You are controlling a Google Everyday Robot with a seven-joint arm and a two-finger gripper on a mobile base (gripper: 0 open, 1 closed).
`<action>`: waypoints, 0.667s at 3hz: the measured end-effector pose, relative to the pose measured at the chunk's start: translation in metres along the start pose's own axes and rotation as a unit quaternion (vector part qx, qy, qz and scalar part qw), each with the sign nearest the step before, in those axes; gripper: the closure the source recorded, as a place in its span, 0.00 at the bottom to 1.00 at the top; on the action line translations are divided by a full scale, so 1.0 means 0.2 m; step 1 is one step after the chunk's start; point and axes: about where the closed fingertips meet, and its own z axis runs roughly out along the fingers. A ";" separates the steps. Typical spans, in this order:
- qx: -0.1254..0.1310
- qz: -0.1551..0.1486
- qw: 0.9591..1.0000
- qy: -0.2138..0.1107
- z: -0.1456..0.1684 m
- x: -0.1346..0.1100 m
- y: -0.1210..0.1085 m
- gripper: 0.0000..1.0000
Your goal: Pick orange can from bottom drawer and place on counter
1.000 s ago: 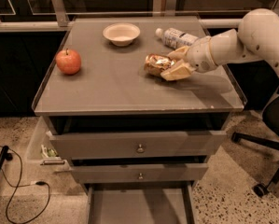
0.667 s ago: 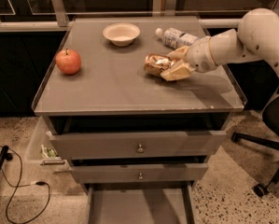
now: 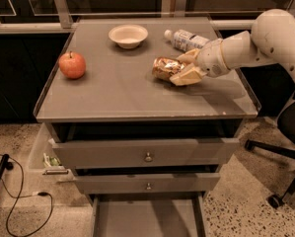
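Note:
The orange can (image 3: 165, 68) lies on its side on the counter (image 3: 117, 93), right of centre. My gripper (image 3: 182, 67) reaches in from the right, and its two pale fingers (image 3: 185, 76) are opening at the can's right end, above and below. The white arm runs off to the upper right. The bottom drawer (image 3: 147, 217) is pulled out at the foot of the cabinet, and its grey floor shows nothing on it.
A red apple (image 3: 72, 65) sits at the counter's left and a pale bowl (image 3: 128, 35) at the back centre. A clear plastic bottle (image 3: 185, 38) lies just behind my gripper. A chair base (image 3: 277, 154) stands to the right and cables (image 3: 18, 201) lie on the floor to the left.

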 end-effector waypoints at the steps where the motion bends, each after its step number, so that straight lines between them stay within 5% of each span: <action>1: 0.000 0.000 1.000 0.000 0.00 0.00 0.00 0.11; 2: 0.000 0.000 1.000 0.000 0.00 0.00 0.00 0.00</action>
